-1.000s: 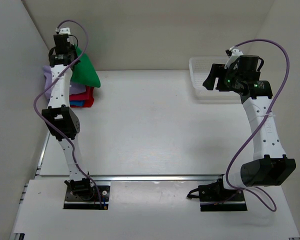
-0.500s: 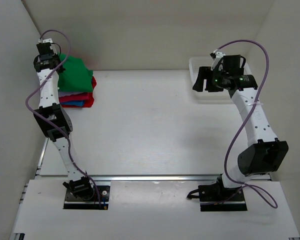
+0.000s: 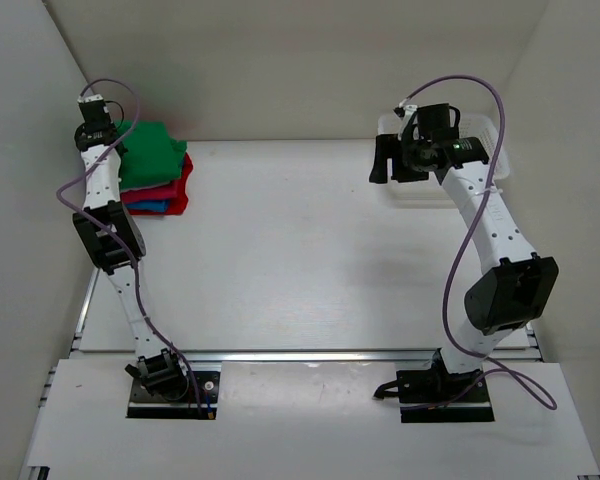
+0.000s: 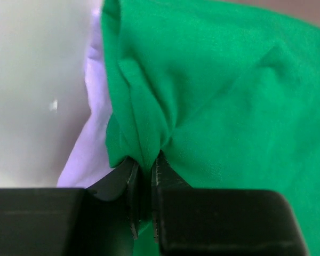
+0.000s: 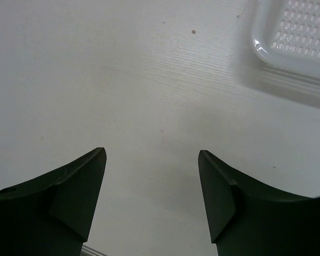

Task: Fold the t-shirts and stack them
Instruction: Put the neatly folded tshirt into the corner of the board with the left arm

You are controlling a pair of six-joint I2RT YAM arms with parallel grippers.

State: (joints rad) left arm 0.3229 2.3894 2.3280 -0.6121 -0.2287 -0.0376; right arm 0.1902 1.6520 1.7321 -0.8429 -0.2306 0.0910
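Observation:
A bright green t-shirt [image 3: 150, 152] lies on top of a stack of folded shirts at the far left; a pink-red one [image 3: 176, 192] and a blue one [image 3: 152, 207] show beneath it. My left gripper [image 3: 108, 146] is at the stack's left edge, shut on a pinched fold of the green t-shirt [image 4: 213, 90]. A lavender shirt [image 4: 90, 149] shows under the green one in the left wrist view. My right gripper [image 3: 390, 160] is open and empty, held above the table at the far right, its fingertips [image 5: 90, 165] wide apart over bare table.
A white plastic mesh basket [image 3: 492, 150] sits at the far right, behind my right arm; its corner shows in the right wrist view [image 5: 298, 42]. White walls close in the table at the left, back and right. A metal rail runs along the near edge.
My left gripper has lowered the green t-shirt from hanging onto the top of the stack. My right arm has swung left, away from the basket.

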